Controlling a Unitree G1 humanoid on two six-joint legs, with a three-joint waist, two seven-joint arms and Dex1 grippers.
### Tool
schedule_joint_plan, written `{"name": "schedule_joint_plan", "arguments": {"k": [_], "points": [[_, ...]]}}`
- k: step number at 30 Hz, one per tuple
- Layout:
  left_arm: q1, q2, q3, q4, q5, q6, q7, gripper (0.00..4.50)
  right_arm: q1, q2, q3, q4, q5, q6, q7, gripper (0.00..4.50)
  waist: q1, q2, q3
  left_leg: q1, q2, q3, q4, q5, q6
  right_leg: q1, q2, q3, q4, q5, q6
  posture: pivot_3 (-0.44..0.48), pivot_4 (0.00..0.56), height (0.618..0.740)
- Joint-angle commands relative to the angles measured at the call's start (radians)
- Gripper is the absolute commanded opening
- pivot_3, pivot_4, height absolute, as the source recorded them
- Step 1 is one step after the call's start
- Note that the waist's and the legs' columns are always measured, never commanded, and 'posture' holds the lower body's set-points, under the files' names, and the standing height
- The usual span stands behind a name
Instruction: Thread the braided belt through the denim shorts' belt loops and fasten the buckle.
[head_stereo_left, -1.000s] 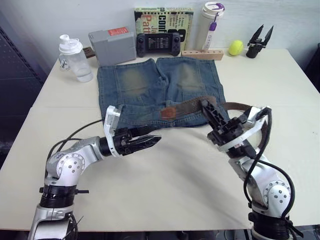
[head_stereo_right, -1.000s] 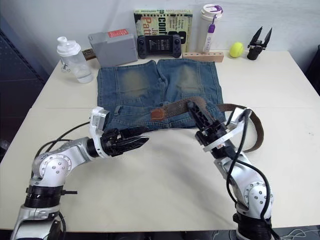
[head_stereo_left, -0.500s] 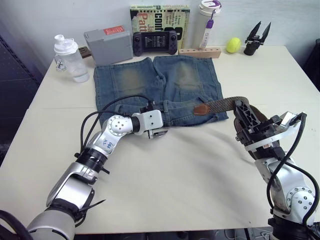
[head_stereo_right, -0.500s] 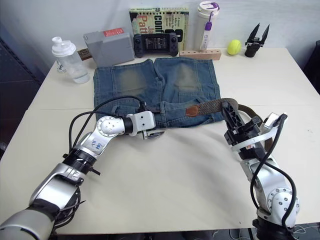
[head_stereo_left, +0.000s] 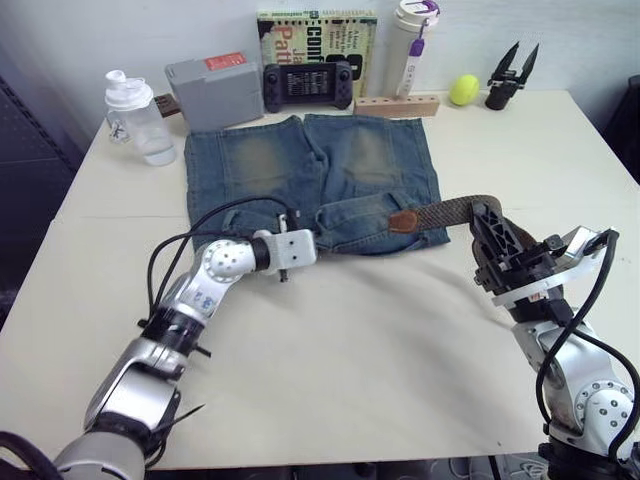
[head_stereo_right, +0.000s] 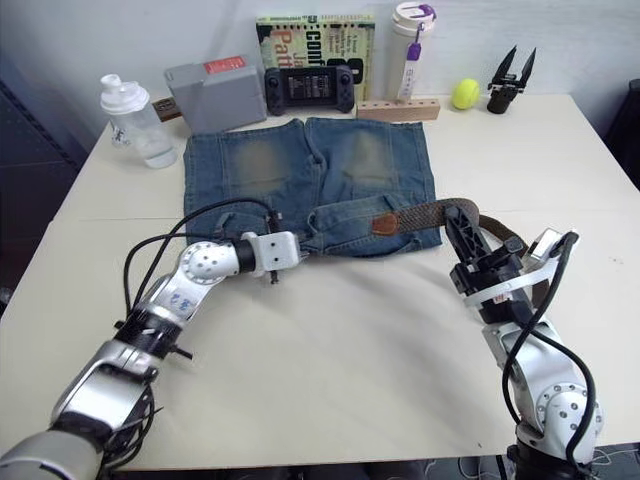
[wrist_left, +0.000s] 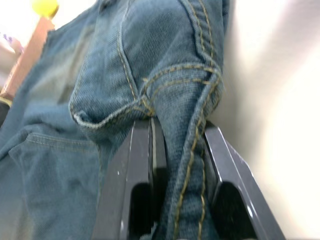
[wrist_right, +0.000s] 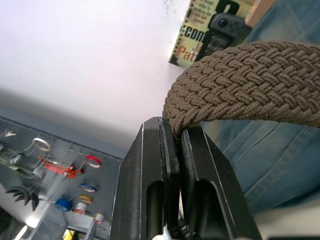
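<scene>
The denim shorts (head_stereo_left: 310, 170) lie flat mid-table, with the waistband toward me. My left gripper (head_stereo_left: 312, 244) is shut on a fold of that waistband (wrist_left: 185, 95) near its middle. Denim fills the gap between its fingers (wrist_left: 142, 150). The braided belt (head_stereo_left: 450, 208) runs from its leather tip (head_stereo_left: 403, 221), which hangs in the air above the right part of the shorts' waistband, off to the right. My right gripper (head_stereo_left: 483, 214) is shut on it (wrist_right: 250, 75) just past the shorts' edge. The buckle is hidden behind my right arm. I cannot pick out the belt loops.
Along the far edge stand a clear bottle (head_stereo_left: 135, 115), a grey box (head_stereo_left: 215, 90), a game controller (head_stereo_left: 310, 85), a book (head_stereo_left: 315, 30), a white tumbler (head_stereo_left: 410, 45), a wooden block (head_stereo_left: 400, 103), a yellow ball (head_stereo_left: 463, 90) and a spare black gripper (head_stereo_left: 505, 80).
My left gripper reached in from in front of the shorts and closed on the waistband. My right gripper drew the belt rightward, so its tip moved from mid-waistband toward the right corner.
</scene>
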Motion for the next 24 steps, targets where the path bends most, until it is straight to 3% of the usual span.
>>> {"name": "schedule_joint_plan", "arguments": {"k": [1,6,11,13,15,17,19,24], "points": [[0.200,0.119,0.117,-0.388,-0.204,0.061,-0.138,0.54,0.006,-0.035,-0.044,-0.058,0.003,-0.011,0.018,0.00,-0.005,0.000,0.000,-0.001,0.000,0.000,0.001,0.000,0.000,0.000,0.000,0.000,0.001,0.000,0.000,0.000,0.150,0.731],[0.419,0.223,0.197,-0.633,-0.328,0.104,-0.226,0.54,0.021,-0.125,-0.076,-0.062,0.031,0.026,0.009,0.00,0.006,0.001,0.000,0.000,0.001,-0.004,0.002,0.000,0.000,-0.001,-0.002,0.004,0.001,0.000,0.000,0.000,0.150,0.731],[0.553,0.271,0.211,-0.696,-0.257,0.085,-0.220,0.54,0.054,-0.213,-0.077,-0.062,0.066,0.069,-0.007,0.00,0.016,0.001,0.000,0.001,-0.001,-0.003,0.003,-0.001,0.002,0.000,-0.001,0.008,0.001,0.000,0.000,0.000,0.150,0.731],[0.574,0.268,0.217,-0.707,-0.247,0.109,-0.206,1.45,0.068,-0.231,-0.072,-0.065,0.079,0.079,-0.010,0.00,0.014,0.001,0.000,0.001,-0.001,-0.003,0.003,-0.001,0.002,0.000,-0.001,0.008,0.001,0.000,0.000,0.000,0.150,0.731],[0.582,0.270,0.221,-0.727,-0.253,0.141,-0.206,2.09,0.079,-0.242,-0.070,-0.067,0.090,0.085,-0.013,0.00,0.013,0.001,0.000,0.001,-0.001,-0.003,0.003,-0.001,0.002,0.000,-0.001,0.009,0.001,0.000,0.000,0.000,0.150,0.731],[0.599,0.290,0.226,-0.751,-0.255,0.162,-0.223,3.09,0.086,-0.251,-0.070,-0.069,0.100,0.091,-0.017,0.00,0.014,0.001,0.000,0.001,-0.001,-0.003,0.003,-0.001,0.002,0.000,0.000,0.009,0.001,0.000,0.000,0.000,0.150,0.731],[0.619,0.314,0.270,-0.787,-0.347,0.214,-0.264,4.01,0.094,-0.268,-0.068,-0.070,0.112,0.101,-0.023,0.00,0.012,0.001,0.000,0.002,-0.001,-0.003,0.003,-0.001,0.002,0.000,-0.001,0.010,0.001,0.000,0.000,0.000,0.150,0.731],[0.591,0.400,0.427,-0.806,-0.605,0.423,-0.351,4.01,0.105,-0.311,-0.054,-0.055,0.113,0.126,-0.053,0.00,0.014,0.001,0.000,0.002,0.005,-0.004,0.003,-0.001,0.002,0.000,0.000,0.010,0.001,0.000,0.000,0.000,0.150,0.731]]}}
